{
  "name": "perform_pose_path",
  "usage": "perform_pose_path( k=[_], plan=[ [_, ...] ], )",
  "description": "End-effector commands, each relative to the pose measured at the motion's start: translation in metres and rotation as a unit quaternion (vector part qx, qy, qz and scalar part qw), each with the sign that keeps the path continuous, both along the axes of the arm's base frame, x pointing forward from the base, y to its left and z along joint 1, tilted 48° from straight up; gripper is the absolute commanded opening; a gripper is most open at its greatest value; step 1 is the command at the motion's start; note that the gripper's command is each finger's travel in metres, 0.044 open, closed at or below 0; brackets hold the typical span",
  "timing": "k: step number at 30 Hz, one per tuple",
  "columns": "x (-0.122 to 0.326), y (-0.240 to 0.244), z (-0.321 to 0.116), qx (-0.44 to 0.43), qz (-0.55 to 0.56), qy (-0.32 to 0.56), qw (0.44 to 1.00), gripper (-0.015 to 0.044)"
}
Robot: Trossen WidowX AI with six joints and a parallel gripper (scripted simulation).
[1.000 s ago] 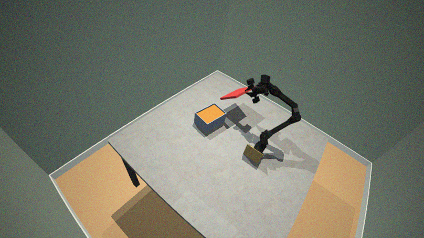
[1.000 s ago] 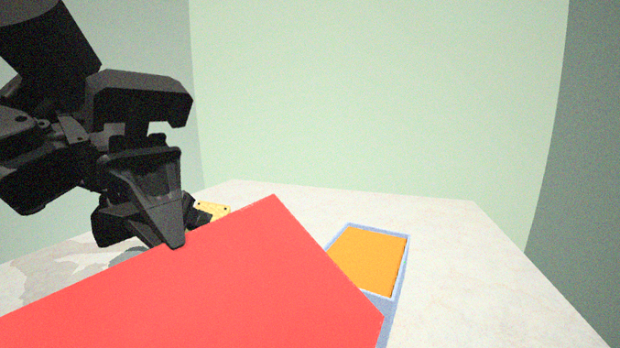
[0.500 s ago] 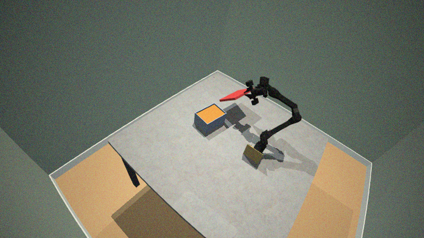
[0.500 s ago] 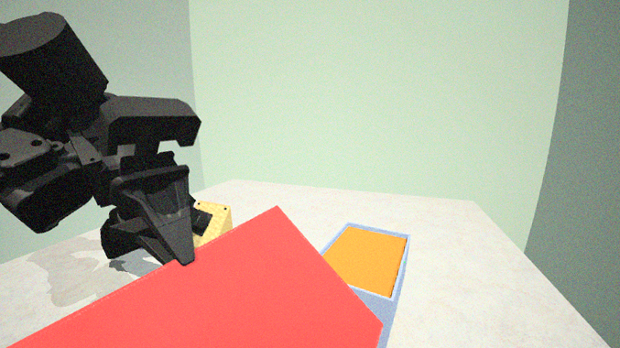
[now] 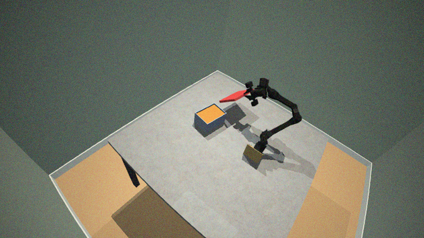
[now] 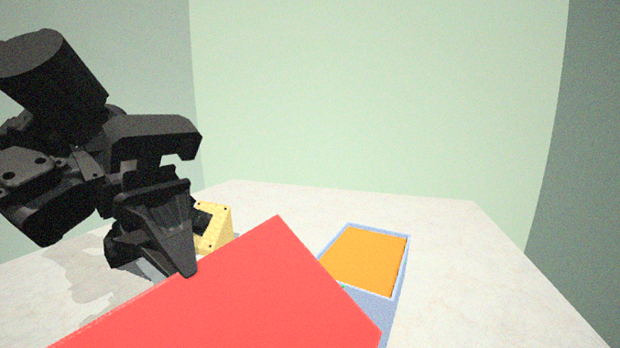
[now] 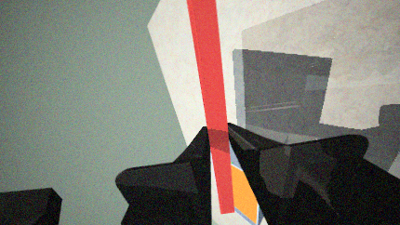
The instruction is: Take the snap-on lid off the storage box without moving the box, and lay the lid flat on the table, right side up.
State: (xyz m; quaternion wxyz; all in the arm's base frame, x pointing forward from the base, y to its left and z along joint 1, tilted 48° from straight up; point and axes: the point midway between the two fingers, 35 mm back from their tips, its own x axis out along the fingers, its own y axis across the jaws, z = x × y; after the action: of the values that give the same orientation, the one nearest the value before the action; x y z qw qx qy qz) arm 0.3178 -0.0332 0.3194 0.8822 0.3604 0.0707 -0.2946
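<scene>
The red lid (image 5: 235,95) (image 6: 260,299) (image 7: 205,56) is off the storage box, up in the air and tilted. My gripper (image 5: 246,93) (image 6: 186,272) (image 7: 217,128) is shut on one edge of it. In the wrist view the lid shows edge-on as a narrow strip between the fingers. The blue storage box (image 5: 215,127) (image 6: 370,311) stands upright on the table with its top open and its orange inside showing. In the top view the lid is behind and to the right of the box. In the exterior view the lid hides part of the box.
The grey table (image 5: 177,157) (image 6: 478,322) bears the box and the arm. A yellow wedge-shaped block (image 5: 253,153) (image 6: 220,231) stands by the arm's base. Dark shadows lie beside the box. The table's far edges run behind the box and the lid in the top view.
</scene>
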Motion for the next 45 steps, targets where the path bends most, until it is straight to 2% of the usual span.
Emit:
perform_pose_path(
  k=[1, 45],
  plan=[
    [0.001, -0.001, -0.001, 0.001, 0.005, -0.002, 1.0, 0.0],
    [0.004, -0.027, -0.024, 0.0, 0.005, -0.004, 1.0, 0.0]
  ],
)
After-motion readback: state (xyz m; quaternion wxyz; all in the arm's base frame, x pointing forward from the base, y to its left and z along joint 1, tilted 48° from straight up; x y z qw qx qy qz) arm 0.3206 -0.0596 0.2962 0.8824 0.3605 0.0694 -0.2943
